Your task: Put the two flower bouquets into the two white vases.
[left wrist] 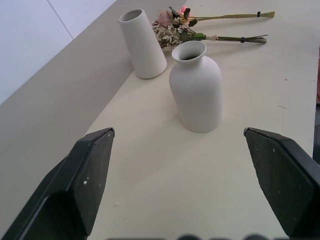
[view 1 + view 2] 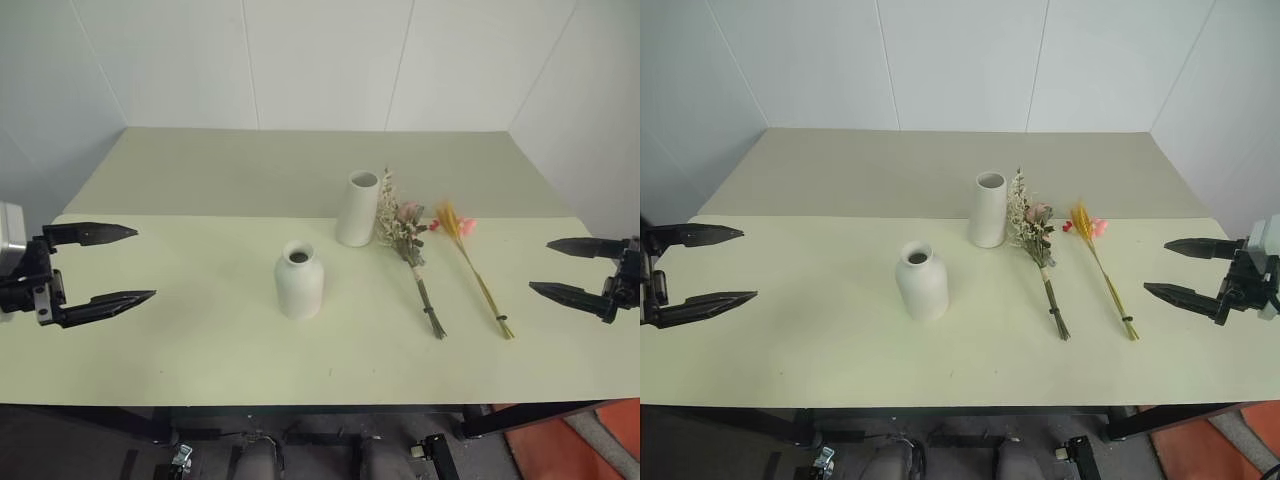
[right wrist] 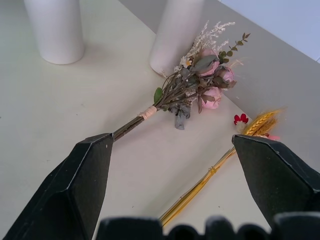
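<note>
A tall cylinder vase [image 2: 357, 208] stands upright mid-table, and a shorter bottle-shaped vase [image 2: 299, 281] stands nearer and to its left. Right of the cylinder lies the bushy bouquet [image 2: 405, 232] of cream sprigs and pink flowers, flat on the table, blooms touching the vase's side. Further right lies the slim yellow-orange wheat bouquet [image 2: 470, 262]. My left gripper [image 2: 125, 266] hovers open at the table's left side, facing the bottle vase [image 1: 196, 86]. Over at the right edge, my right gripper [image 2: 543, 267] is open and empty, aimed at the bouquets [image 3: 190, 92].
The pale green table [image 2: 200, 340] meets a second table top [image 2: 250, 165] behind it, with white walls beyond. The front edge of the table runs well nearer to me than both grippers.
</note>
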Tool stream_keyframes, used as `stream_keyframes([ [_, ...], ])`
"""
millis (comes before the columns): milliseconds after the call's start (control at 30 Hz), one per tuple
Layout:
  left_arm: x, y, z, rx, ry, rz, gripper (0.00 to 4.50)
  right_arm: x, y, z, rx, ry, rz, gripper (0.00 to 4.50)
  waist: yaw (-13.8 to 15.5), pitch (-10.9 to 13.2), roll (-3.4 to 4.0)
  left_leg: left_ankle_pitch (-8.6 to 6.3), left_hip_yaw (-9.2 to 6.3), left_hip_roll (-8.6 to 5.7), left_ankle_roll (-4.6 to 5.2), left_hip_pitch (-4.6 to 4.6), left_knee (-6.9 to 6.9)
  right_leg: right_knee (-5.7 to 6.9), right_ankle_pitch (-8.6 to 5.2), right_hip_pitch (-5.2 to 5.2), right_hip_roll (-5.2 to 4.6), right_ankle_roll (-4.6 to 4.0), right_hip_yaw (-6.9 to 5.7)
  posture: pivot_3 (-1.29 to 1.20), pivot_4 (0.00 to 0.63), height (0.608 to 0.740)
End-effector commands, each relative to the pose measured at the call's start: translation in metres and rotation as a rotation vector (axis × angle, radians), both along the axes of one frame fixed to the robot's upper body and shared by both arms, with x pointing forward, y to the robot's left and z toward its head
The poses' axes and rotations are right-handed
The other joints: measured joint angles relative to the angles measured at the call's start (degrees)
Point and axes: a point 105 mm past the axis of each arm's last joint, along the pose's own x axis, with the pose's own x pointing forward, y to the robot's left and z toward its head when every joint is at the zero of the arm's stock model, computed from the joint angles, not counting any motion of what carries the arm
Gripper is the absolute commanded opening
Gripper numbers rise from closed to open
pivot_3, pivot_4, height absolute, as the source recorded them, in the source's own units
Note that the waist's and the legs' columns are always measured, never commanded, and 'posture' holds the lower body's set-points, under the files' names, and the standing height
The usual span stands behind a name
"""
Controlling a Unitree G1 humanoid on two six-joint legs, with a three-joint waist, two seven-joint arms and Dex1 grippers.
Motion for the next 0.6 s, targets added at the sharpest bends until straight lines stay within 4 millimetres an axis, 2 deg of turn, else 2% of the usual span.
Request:
stream_keyframes([
  [33,-0.002,-0.002,0.008,0.021,-0.049,-0.002,4.50,-0.003,-0.002,0.016,-0.030,-0.050,-0.002,4.49,0.0,0.0,0.00,0.00,0.00,0.00,0.00,0.00,0.00,0.00,0.00,0.00,0.00,0.00,0.00,0.00,0.150,0.740],
  [467,0.000,-0.004,0.007,0.007,-0.047,-0.013,4.50,-0.002,-0.004,0.016,-0.050,-0.027,-0.047,4.49,0.0,0.0,0.00,0.00,0.00,0.00,0.00,0.00,0.00,0.00,0.00,0.00,0.00,0.00,0.00,0.00,0.150,0.740],
  [600,0.007,-0.014,0.019,-0.034,-0.089,-0.058,4.50,0.024,-0.002,0.009,-0.130,0.010,-0.216,4.49,0.0,0.0,0.01,0.00,0.00,0.01,-0.01,0.01,0.01,0.01,0.01,-0.01,0.00,-0.03,0.00,0.00,0.150,0.740],
])
